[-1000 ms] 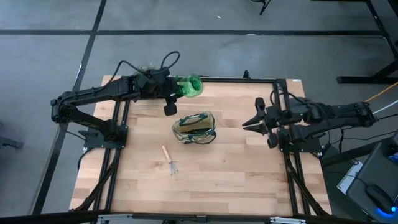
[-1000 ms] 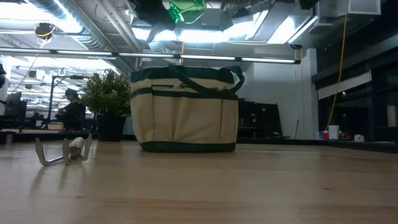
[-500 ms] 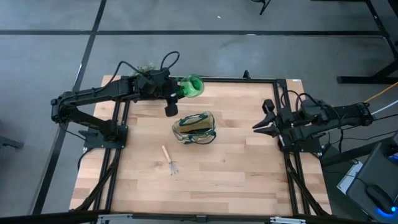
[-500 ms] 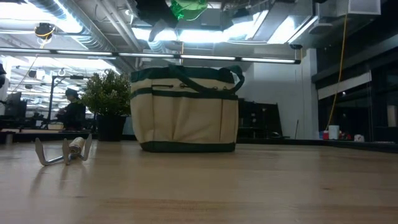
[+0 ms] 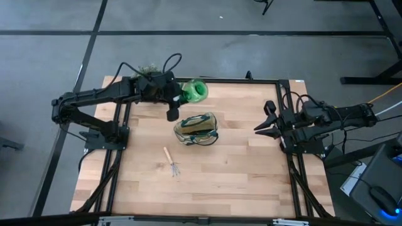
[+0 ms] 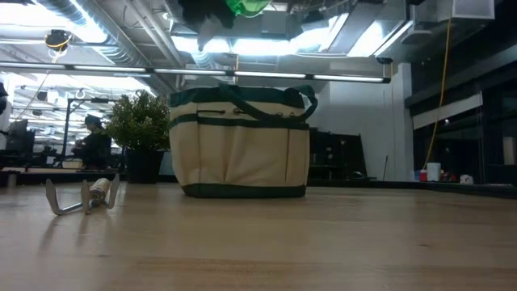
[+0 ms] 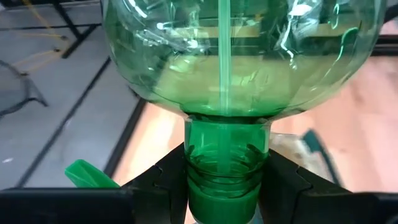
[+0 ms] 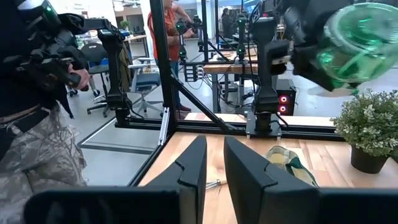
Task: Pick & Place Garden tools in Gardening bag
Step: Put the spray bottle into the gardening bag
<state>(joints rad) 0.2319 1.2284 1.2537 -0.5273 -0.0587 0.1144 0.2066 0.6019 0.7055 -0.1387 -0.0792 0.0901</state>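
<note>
My left gripper (image 5: 182, 91) is shut on a see-through bright green plastic bottle (image 5: 196, 90), high above the table near its far edge, just beyond the gardening bag (image 5: 196, 129). The beige bag with dark green trim stands upright on its base (image 6: 240, 192) at mid-table. A wood-handled mini rake (image 5: 171, 161) lies on the boards near the bag, tines (image 6: 56, 198) on the wood. My right gripper (image 5: 256, 129) hovers shut by the table's right side, with nothing between its fingers. My left gripper pinches the bottle's threaded neck (image 7: 227, 168) between its two fingers (image 7: 165, 180), one on each side. The fingers slant down a little from the table's left. The round body (image 7: 236, 56) sticks out ahead of them, lifted clear of the bag and table.
A bushy potted plant (image 8: 373, 134) stands at the far left corner, mostly hidden under my left arm in the high view. Beyond the table's left side a person (image 8: 37, 155) stands by the frame. Bare boards lie at the near side (image 5: 239, 182).
My right gripper has drawn back toward the table's right edge, staying shut. My left gripper has turned slightly in place, and the green bottle has swung a little toward the right with it, staying lifted clear above the bag.
</note>
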